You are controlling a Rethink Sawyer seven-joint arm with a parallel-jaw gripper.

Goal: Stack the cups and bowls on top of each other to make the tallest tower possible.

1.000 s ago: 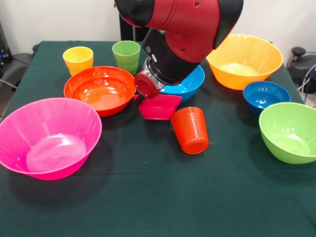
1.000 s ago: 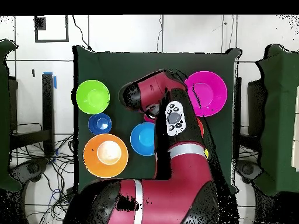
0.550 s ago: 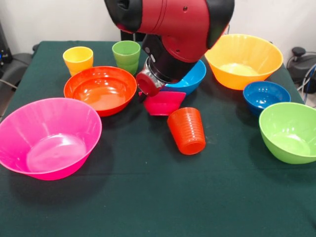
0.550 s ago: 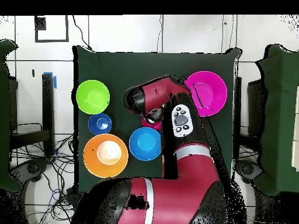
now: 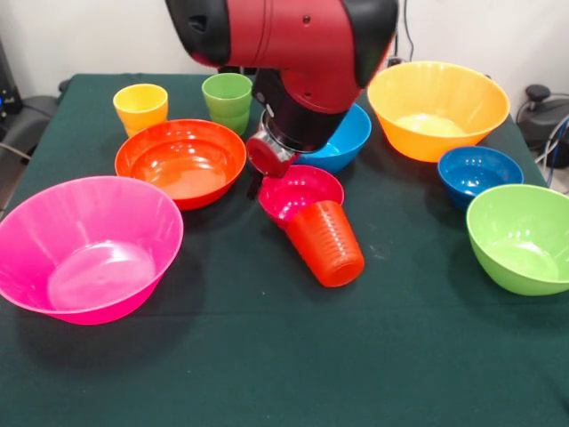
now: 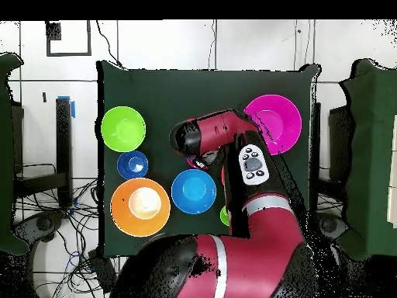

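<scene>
Shifting since a second ago: the small magenta bowl (image 5: 300, 189) has rolled from side-on to mouth-up and slightly tilted, and it has come away from the medium blue bowl (image 5: 345, 142) towards the far edge of the table (image 5: 267, 365).
Magenta bowl now: just beside the wide red-orange bowl (image 5: 180, 160), on my left of it, under the arm's wrist (image 5: 271, 151).
Ribbed orange-red cup (image 5: 326, 242): on the far side of the magenta bowl from the red-orange bowl, touching the magenta bowl's rim. It lies on its side as before but has swivelled, with its closed end pointing away from me.
Gripper (image 5: 260, 181): only a dark sliver shows at the magenta bowl's near rim, on the red-orange bowl's side. I cannot tell whether it is clamped on that rim or loose.
Arm from above: swung round towards the large pink bowl (image 6: 273, 123).
Large pink bowl (image 5: 167, 224): far from me, on my right of the red-orange bowl, with nothing in it.
Other pieces: the yellow cup (image 5: 140, 105) and light green cup (image 5: 228, 98) stand on my side of the red-orange bowl. The yellow-orange bowl (image 5: 436, 102), small dark blue bowl (image 5: 480, 169) and lime green bowl (image 5: 524, 236) sit well off to its left, none of them nested.
Meaning for the task: the tower is not begun. The magenta bowl looks bound for the ribbed cup, and it seems to be nudging the cup on the way.
Risk: the cup may roll.
</scene>
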